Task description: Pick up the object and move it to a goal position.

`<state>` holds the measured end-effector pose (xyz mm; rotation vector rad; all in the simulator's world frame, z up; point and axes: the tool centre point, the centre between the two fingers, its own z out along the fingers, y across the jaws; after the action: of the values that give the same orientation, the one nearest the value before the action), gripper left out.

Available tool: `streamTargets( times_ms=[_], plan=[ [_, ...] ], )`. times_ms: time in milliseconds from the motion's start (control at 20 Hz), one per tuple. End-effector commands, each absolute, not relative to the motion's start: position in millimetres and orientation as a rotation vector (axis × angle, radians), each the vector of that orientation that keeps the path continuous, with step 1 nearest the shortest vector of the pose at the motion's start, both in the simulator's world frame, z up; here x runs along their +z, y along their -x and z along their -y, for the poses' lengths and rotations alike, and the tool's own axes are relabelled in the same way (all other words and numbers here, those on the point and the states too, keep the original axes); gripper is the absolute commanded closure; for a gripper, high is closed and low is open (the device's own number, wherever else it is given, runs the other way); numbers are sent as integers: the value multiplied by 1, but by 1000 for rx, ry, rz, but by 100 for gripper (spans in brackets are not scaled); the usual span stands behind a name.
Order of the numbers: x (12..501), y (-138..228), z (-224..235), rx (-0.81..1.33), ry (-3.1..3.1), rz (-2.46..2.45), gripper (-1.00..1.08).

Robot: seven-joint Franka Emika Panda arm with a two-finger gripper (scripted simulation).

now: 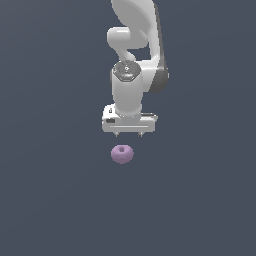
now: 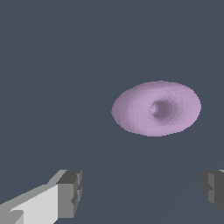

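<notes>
Hovering with fingers spread wide, the tool (image 1: 129, 134) sits just far of the purple ring (image 1: 122, 154), not yet straddling it.

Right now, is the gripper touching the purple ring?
Apart. In the wrist view, the open gripper shows plain floor between its fingertips and the purple ring; neither finger reaches it.
</notes>
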<state>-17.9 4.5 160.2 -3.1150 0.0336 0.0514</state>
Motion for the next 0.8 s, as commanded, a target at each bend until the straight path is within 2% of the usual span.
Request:
streamTargets(
  times_ms=[0,750],
  plan=[
    [160,18,-5,51,3115,-34,-100],
    [161,18,-15,43,3114,63,-100]
  ],
)
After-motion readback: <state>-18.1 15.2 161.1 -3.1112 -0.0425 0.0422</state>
